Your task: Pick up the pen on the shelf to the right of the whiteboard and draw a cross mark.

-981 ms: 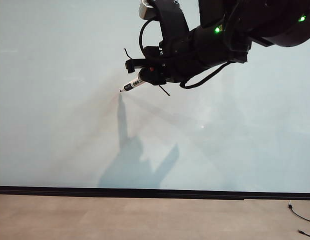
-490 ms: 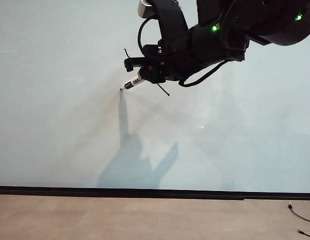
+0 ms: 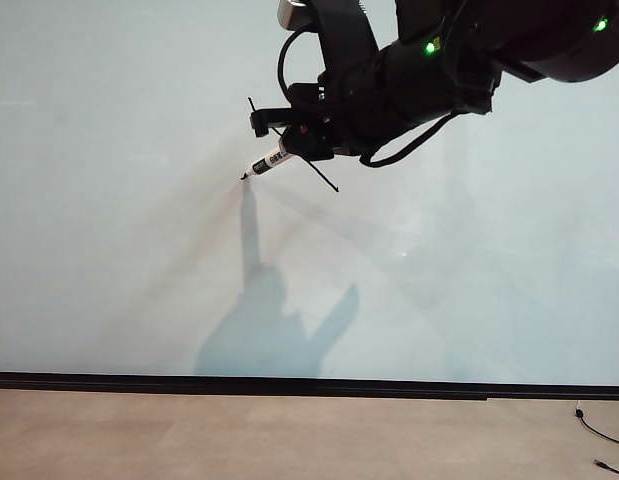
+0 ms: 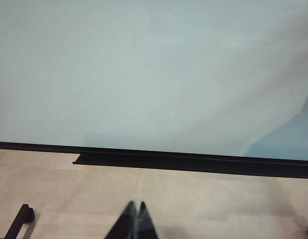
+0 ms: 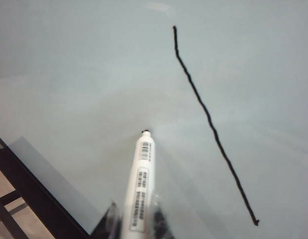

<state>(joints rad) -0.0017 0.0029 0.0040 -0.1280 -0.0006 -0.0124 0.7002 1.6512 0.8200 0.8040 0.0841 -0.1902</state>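
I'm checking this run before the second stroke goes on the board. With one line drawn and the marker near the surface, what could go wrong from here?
1. The pen, clamped in the right gripper, sits off to one side of the single stroke; a misaimed second line could miss it, leaving no cross.
2. That stroke is already wavy, so another may wobble on the whiteboard.
3. The left gripper, shut near the floor, cannot help.
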